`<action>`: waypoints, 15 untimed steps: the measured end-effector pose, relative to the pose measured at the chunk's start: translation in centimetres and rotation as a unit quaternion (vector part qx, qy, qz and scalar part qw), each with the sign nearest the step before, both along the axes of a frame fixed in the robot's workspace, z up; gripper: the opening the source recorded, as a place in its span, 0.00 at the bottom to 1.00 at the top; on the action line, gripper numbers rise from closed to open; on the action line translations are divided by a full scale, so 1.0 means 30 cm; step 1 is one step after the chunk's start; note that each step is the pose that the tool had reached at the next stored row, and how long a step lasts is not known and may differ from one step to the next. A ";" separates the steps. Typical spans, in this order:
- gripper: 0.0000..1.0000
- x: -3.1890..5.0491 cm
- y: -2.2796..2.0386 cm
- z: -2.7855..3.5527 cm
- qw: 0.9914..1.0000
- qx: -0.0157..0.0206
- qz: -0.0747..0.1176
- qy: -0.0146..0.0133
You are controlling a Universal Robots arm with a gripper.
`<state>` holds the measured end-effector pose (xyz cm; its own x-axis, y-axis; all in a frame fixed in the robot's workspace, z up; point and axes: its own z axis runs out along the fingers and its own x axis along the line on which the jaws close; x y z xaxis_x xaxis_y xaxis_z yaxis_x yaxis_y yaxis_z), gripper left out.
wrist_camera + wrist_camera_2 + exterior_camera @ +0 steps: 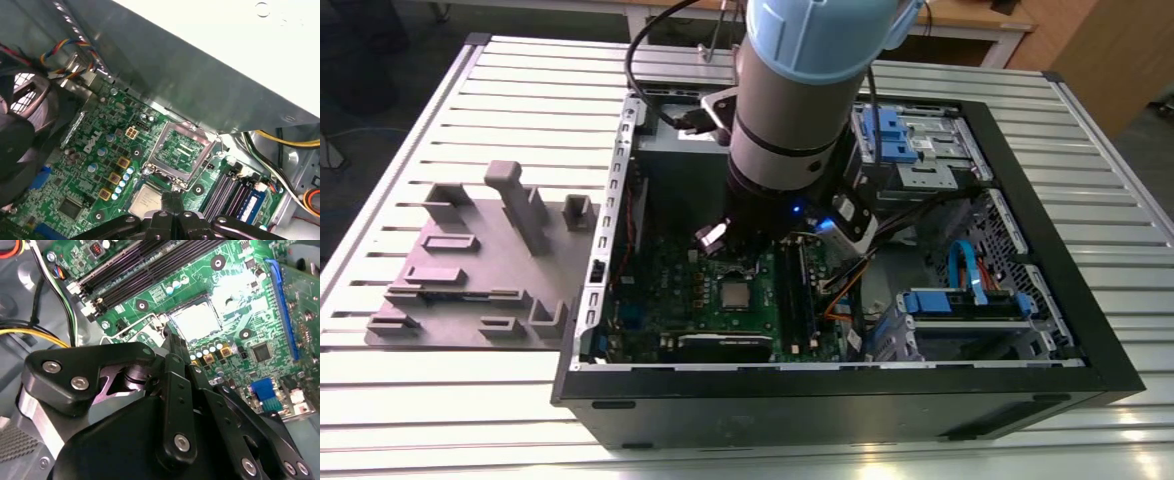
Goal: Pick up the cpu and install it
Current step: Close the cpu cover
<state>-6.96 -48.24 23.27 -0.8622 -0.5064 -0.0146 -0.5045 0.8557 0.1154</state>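
Inside the open computer case (1014, 372) on the slatted bench (454, 100), at the centre of the exterior view: the cpu (735, 293), flat in its socket on the green motherboard (654, 300). In the second wrist view, cpu (196, 321) at upper centre, silvery top bare. In the first wrist view, cpu (145, 201) at lower centre, beside the raised socket frame (181, 153). Just above it, the pincer (171, 199), fingertips drawn together, gripping nothing. Grey fixture tray (467, 270) at the left of the exterior view.
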 end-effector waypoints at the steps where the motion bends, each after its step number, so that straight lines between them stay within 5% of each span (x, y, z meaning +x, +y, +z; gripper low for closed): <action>1: 0.11 0.000 0.000 0.000 1.000 0.000 0.009 0.000; 5: 0.11 0.000 0.000 -0.003 0.999 0.000 0.046 0.000; 8: 0.11 0.000 0.000 -0.005 0.997 0.000 0.073 0.000; 12: 0.11 0.000 0.000 -0.009 0.994 0.000 0.109 0.000; 15: 0.11 0.000 0.000 -0.012 0.991 0.000 0.136 0.000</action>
<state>-6.96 -48.24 22.90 -0.6936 -0.7202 -0.0146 -0.7166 0.6878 0.1153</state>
